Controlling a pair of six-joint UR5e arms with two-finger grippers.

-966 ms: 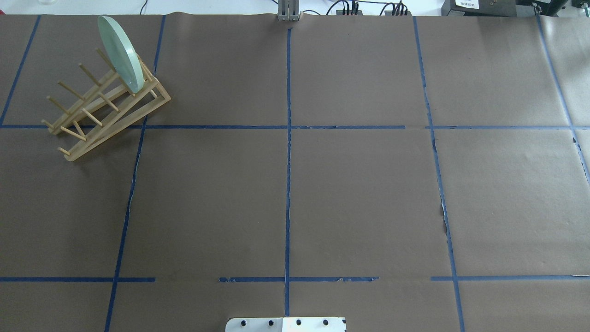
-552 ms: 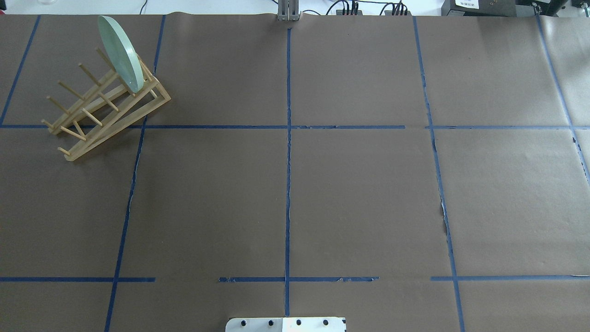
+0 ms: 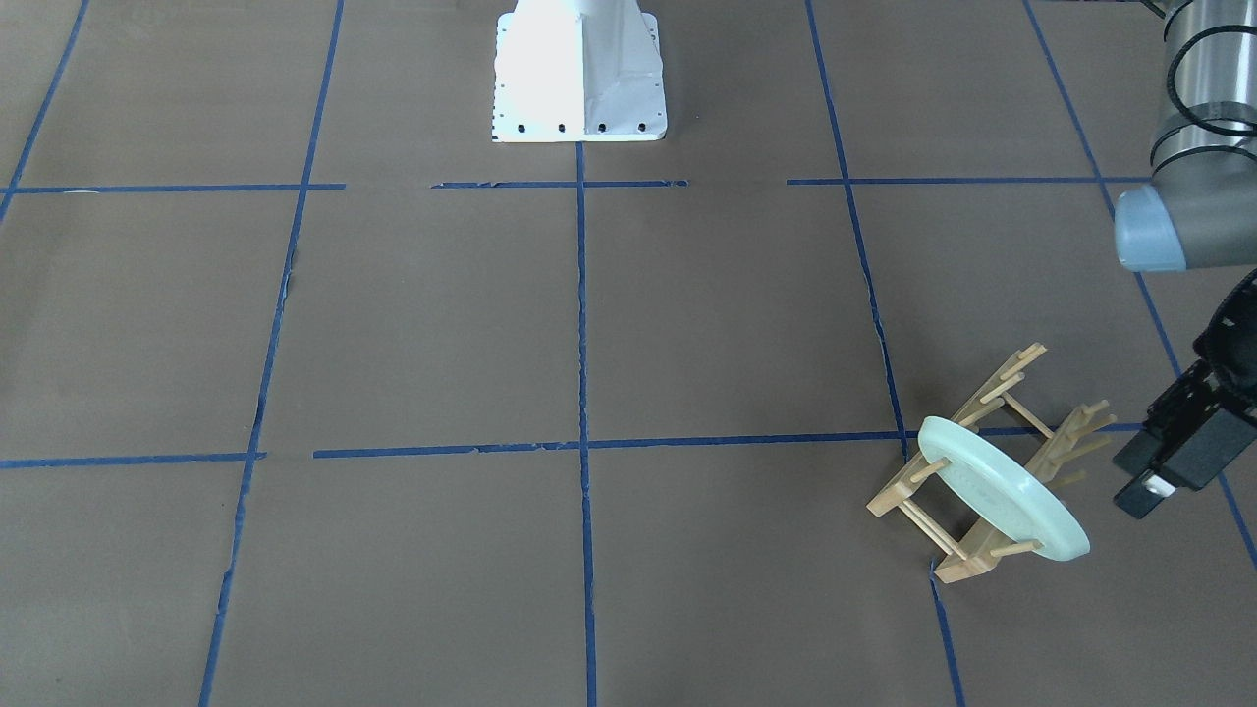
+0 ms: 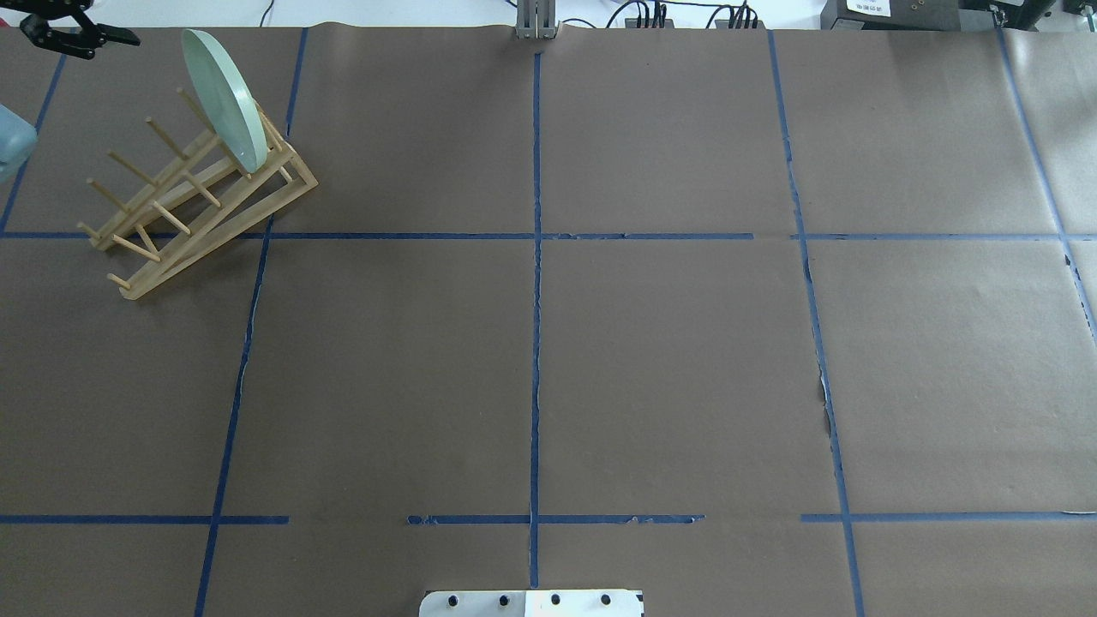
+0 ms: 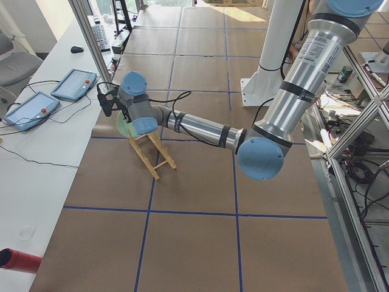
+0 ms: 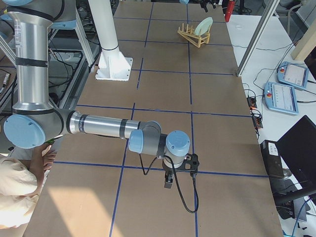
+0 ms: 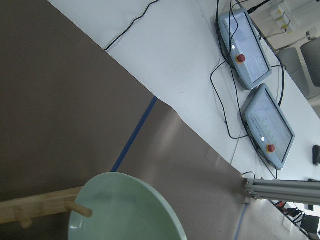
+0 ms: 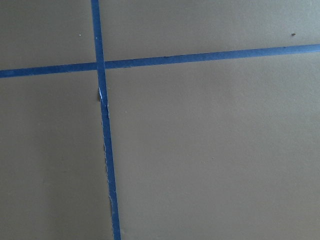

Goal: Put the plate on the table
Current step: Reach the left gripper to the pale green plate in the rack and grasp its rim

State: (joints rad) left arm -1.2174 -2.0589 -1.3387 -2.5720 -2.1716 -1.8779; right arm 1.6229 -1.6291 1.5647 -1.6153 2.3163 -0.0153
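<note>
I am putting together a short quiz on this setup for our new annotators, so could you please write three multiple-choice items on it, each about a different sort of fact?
1. Seen from overhead, where on the table does the wooden rack stand?
A. Near right corner
B. Centre
C. Far left area

2. What colour are the tape lines on the table?
A. Red
B. Blue
C. Yellow

3. What state is the plate in?
A. Lying flat on the table
B. Standing on edge between the rack's pegs
C. Held in the air by a gripper

Answers:
1. C, since the overhead view shows the rack in the upper left, far from the robot's base.
2. B, since every line of the grid is blue.
3. B, since the plate leans upright in the rack's far end and nothing grips it.
</note>
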